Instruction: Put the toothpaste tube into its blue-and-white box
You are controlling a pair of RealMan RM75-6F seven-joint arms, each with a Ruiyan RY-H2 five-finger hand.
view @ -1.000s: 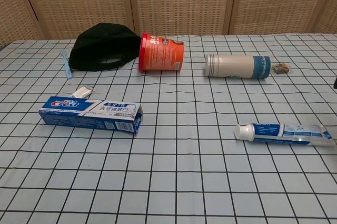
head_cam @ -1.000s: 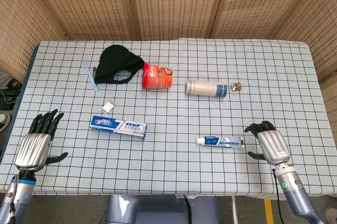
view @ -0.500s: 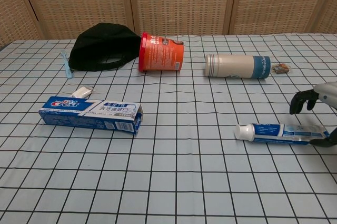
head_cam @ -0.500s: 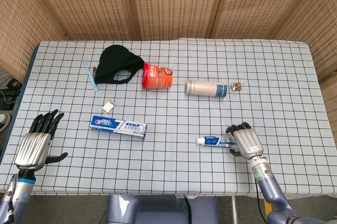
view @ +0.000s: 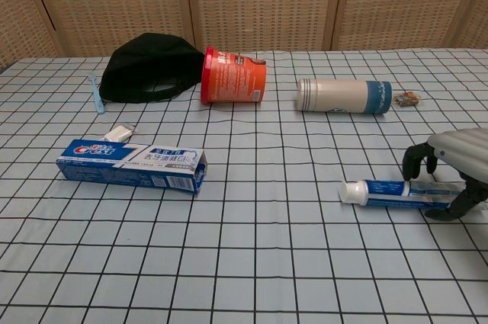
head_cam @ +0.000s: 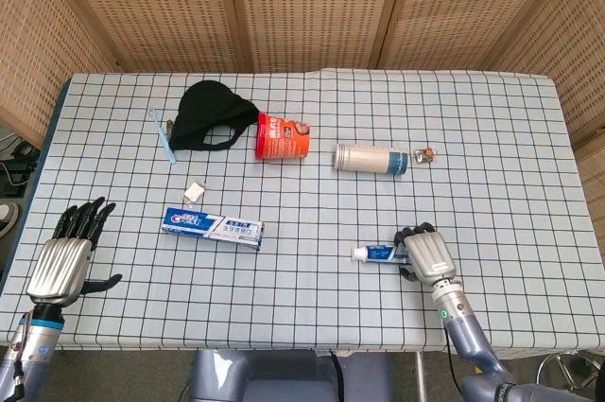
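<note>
The toothpaste tube [head_cam: 378, 253] [view: 389, 192] lies flat at the front right of the checked table, white cap pointing left. My right hand [head_cam: 427, 253] [view: 457, 160] arches over the tube's tail end, fingers on the far side and thumb on the near side; they stand apart, not closed on it. The blue-and-white box [head_cam: 213, 227] [view: 133, 164] lies on its side at the front left, well apart from the tube. My left hand [head_cam: 61, 255] hovers open by the table's front left corner, holding nothing; only the head view shows it.
A black cloth [head_cam: 213, 126], a tipped red cup [head_cam: 282, 137] and a lying white-and-blue canister [head_cam: 371, 158] line the back half. A blue toothbrush [head_cam: 162, 135], a small white piece [head_cam: 195, 191] and a tiny object [head_cam: 426, 153] also lie there.
My right hand has moved left from beyond the tube's tail until it is over the tube's rear half. The tube, the box and my left hand have not moved.
</note>
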